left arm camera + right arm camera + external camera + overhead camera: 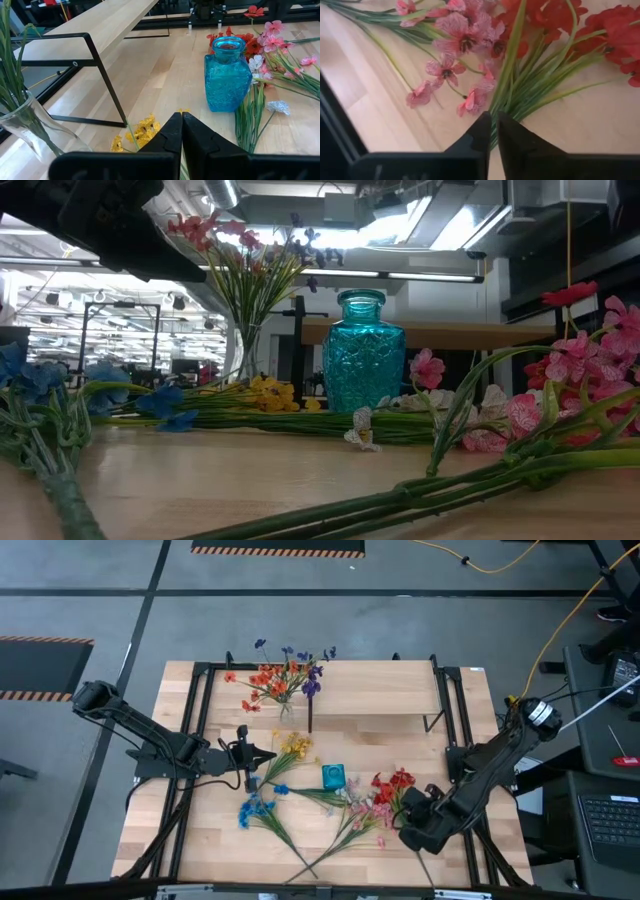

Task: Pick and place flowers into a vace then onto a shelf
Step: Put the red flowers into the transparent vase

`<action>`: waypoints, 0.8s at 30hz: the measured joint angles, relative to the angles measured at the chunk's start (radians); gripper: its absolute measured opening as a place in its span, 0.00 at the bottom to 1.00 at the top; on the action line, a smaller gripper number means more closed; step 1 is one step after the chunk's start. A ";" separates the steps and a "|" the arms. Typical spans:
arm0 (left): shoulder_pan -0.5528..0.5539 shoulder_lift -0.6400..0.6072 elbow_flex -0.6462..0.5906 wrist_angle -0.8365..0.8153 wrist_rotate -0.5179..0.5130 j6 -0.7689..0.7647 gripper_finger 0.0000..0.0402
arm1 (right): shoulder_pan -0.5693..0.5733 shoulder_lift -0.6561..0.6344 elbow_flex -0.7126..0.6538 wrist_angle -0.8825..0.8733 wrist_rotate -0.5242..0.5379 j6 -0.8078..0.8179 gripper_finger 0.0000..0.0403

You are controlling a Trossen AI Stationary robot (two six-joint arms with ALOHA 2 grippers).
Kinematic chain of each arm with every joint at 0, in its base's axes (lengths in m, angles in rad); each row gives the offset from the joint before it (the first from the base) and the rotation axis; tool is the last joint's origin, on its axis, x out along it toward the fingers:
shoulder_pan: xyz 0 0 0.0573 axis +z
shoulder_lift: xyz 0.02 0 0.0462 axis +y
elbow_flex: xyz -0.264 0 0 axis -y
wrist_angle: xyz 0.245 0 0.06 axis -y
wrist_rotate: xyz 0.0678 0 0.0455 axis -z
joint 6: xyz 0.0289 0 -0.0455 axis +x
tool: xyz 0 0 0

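Loose flowers lie on the table: a yellow bunch [293,748], a blue bunch [255,810], a pink bunch [365,812] and a red bunch [393,783]. A blue glass vase [333,777] stands upright among them with nothing in it. A clear vase [286,710] holding red, orange and purple flowers stands by the shelf [380,690]. My left gripper [270,754] hovers shut beside the yellow blooms [142,130]. My right gripper [408,802] points steeply down over the stalks of the red and pink bunches [520,95], with a narrow gap between its fingertips [493,122]. My right gripper comes from above at the green stalks [506,107] where they run together below the blooms. The stalks lie flat on the table and lead into the narrow gap between its fingers. Whether the fingers touch them, I cannot tell.
The shelf's thin black legs [105,80] stand on the table's far half, close to the clear vase [25,130]. Long green stalks [300,845] spread across the near middle of the table. Bare wood shows at the near left [180,840].
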 joint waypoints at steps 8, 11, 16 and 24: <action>0.000 0.000 0.000 0.000 0.002 -0.002 0.01 | 0.000 0.037 0.000 -0.001 0.009 -0.001 0.31; 0.000 0.000 0.000 0.000 0.002 -0.001 0.01 | 0.000 0.047 0.000 -0.001 0.009 0.000 0.38; 0.000 0.000 0.000 0.000 0.003 -0.002 0.01 | 0.000 0.051 0.000 0.000 0.009 0.000 0.46; 0.000 0.000 0.000 0.000 0.003 -0.002 0.01 | 0.000 0.051 0.000 0.019 0.009 0.000 0.48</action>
